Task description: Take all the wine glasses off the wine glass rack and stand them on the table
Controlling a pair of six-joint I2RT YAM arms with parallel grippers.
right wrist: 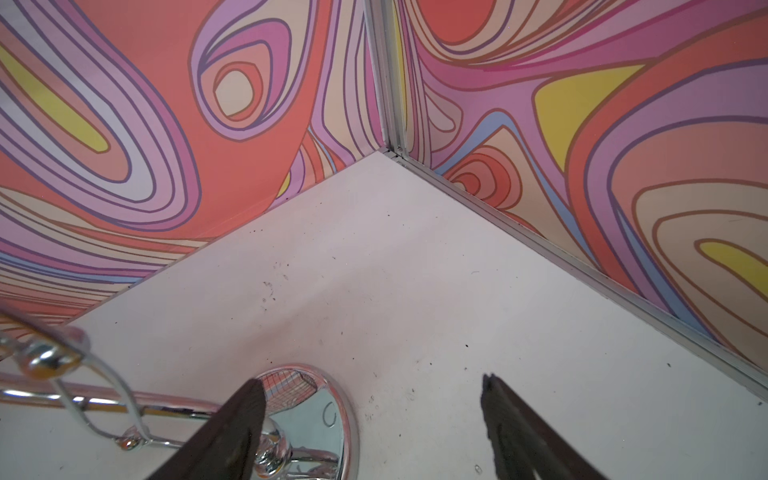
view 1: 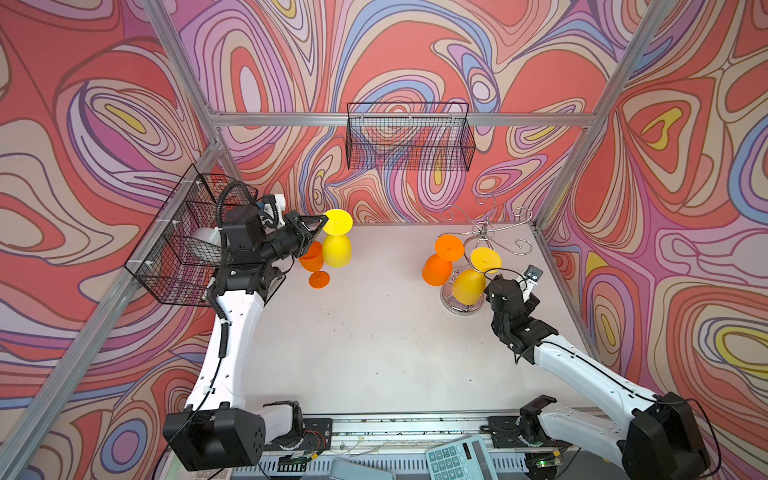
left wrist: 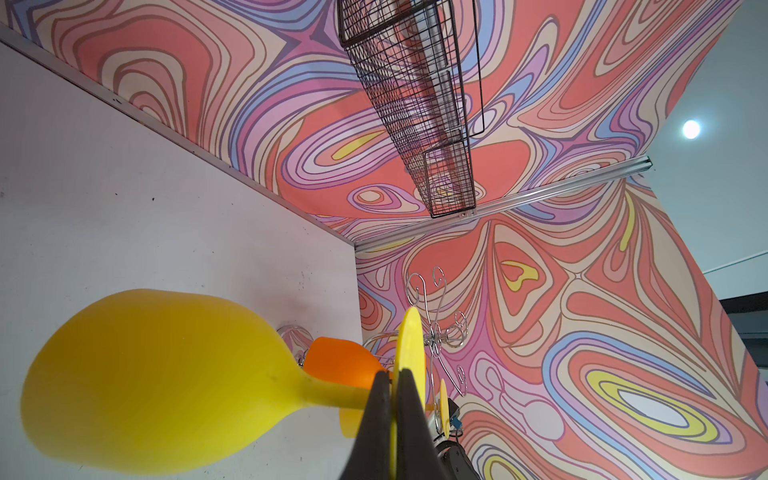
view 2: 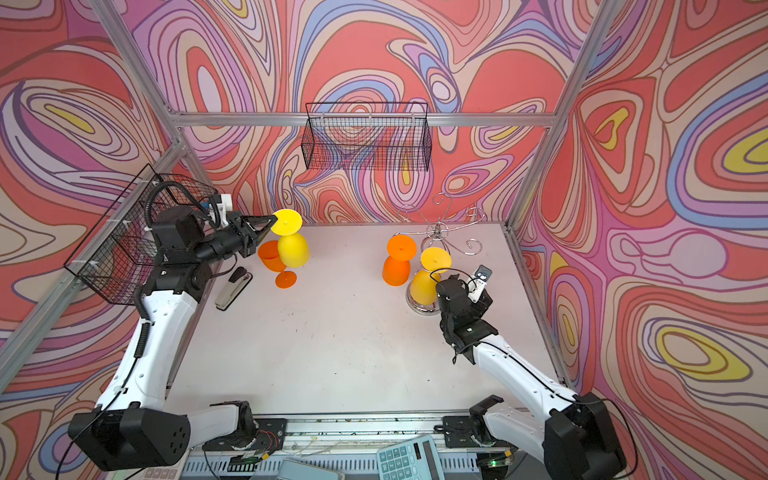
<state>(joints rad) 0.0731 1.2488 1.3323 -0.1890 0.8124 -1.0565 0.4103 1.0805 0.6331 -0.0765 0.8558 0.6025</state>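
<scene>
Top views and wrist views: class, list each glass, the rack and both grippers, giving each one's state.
wine glass rack: standing, two glasses hanging
hanging orange glass: upside down on hook
hanging amber glass: upside down on hook
yellow wine glass: off rack, upside down, foot clamped
orange wine glass: apparently upright, not gripped
left gripper: shut on yellow wine glass
right gripper: open, empty

Your white desk [view 1: 374,340] carries the chrome wine glass rack [view 1: 483,236], an upright orange wine glass [view 1: 313,259] and a stapler [view 2: 232,289].
</scene>
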